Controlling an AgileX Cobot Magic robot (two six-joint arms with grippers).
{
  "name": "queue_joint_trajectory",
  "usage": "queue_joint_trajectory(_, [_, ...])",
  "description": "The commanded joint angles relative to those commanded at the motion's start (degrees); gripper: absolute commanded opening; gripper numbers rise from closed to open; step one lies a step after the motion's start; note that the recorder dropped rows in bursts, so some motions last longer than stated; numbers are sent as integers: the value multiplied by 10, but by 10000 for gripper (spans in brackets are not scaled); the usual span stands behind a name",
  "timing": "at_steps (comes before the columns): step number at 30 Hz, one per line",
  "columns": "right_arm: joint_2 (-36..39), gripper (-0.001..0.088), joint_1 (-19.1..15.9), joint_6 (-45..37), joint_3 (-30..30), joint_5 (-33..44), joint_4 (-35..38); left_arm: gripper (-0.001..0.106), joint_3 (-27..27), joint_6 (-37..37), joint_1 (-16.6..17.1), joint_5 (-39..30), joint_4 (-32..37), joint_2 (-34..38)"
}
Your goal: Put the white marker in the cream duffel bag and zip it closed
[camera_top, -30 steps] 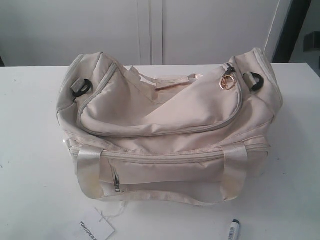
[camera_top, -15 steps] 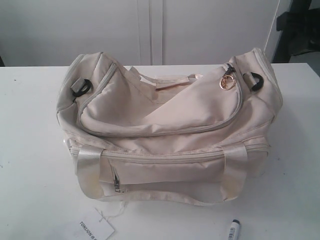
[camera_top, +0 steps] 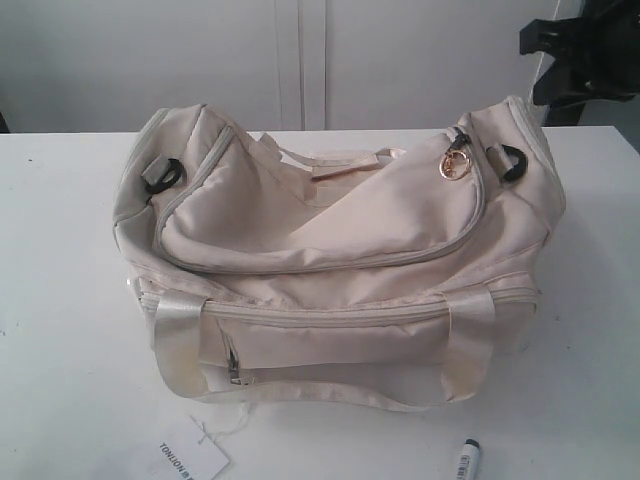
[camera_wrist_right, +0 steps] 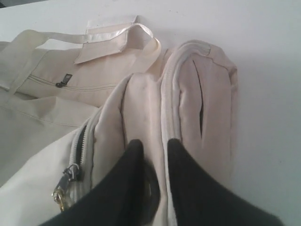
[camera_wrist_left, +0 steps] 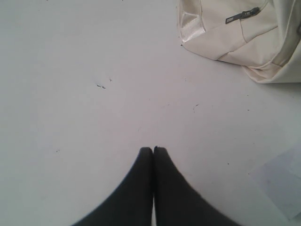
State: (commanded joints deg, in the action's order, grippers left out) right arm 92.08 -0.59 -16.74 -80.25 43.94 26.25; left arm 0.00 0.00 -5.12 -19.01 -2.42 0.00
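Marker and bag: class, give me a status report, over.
Left tool shut, over table. Right tool part open, above bag end. Marker on table, outside bag, untouched. Top zip looks shut: blocks entry.

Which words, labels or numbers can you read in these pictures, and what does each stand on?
"TONUON": black print on the paper tag, running sideways; the rest is cut off at the picture's edge.
Black print on the white marker: too small to read.
On the cream duffel bag: no readable text.
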Motion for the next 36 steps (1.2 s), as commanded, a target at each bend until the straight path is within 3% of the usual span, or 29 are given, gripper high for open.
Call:
queue_joint_trajectory(8, [25,367,19,0,-5,-36,-46,0,0,0,0,0,0,0])
queue_joint_trajectory(28, [74,365,29,0,-5,-49,-32,0,0,0,0,0,0,0])
queue_joint_trajectory(32, [77,265,29,0,-5,-46,-34,0,0,0,0,0,0,0])
queue_joint_trajectory(36, [73,73,29,0,-5,-41,-34,0,0,0,0,0,0,0])
